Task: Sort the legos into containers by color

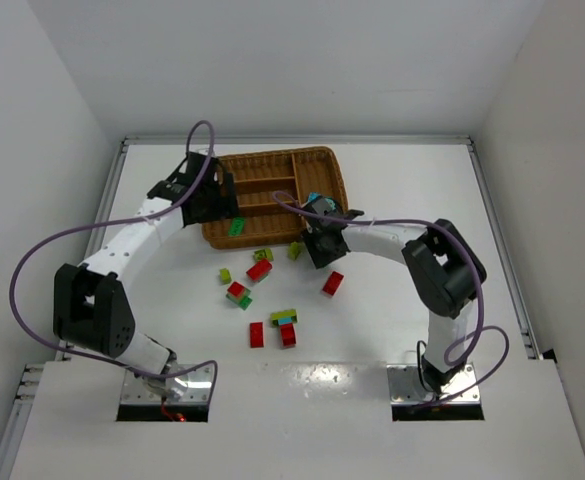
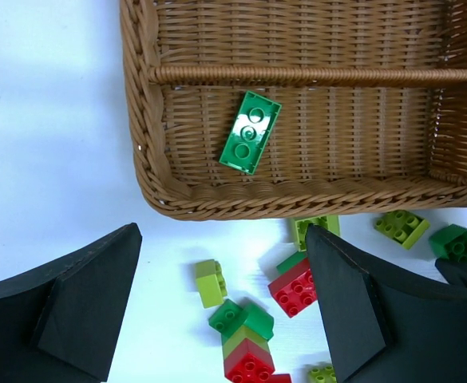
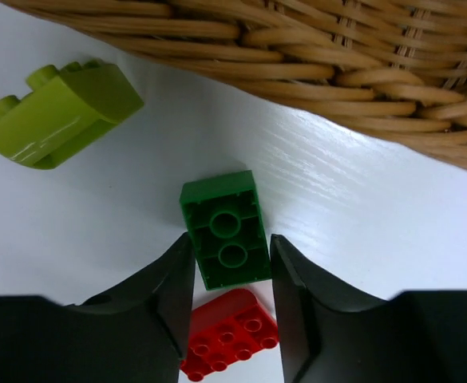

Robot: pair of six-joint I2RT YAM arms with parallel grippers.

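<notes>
The brown wicker tray (image 1: 324,170) lies at the table's far middle. One green brick (image 1: 235,227) lies in its nearest long slot, also in the left wrist view (image 2: 251,132). My left gripper (image 1: 222,207) hovers open and empty over the tray's near left corner (image 2: 149,191). My right gripper (image 1: 304,248) is shut on a green brick (image 3: 225,231), seen from its hollow underside, just off the tray's near edge (image 3: 337,80). Loose legos lie on the table: a red brick (image 1: 333,283), a red-green stack (image 1: 238,293) and a yellow-green and cyan one (image 1: 284,317).
A yellow-green brick (image 3: 61,116) lies left of my right fingers and a red brick (image 3: 229,335) below them. Two red bricks (image 1: 256,334) lie nearest the arm bases. White walls close in the table on three sides.
</notes>
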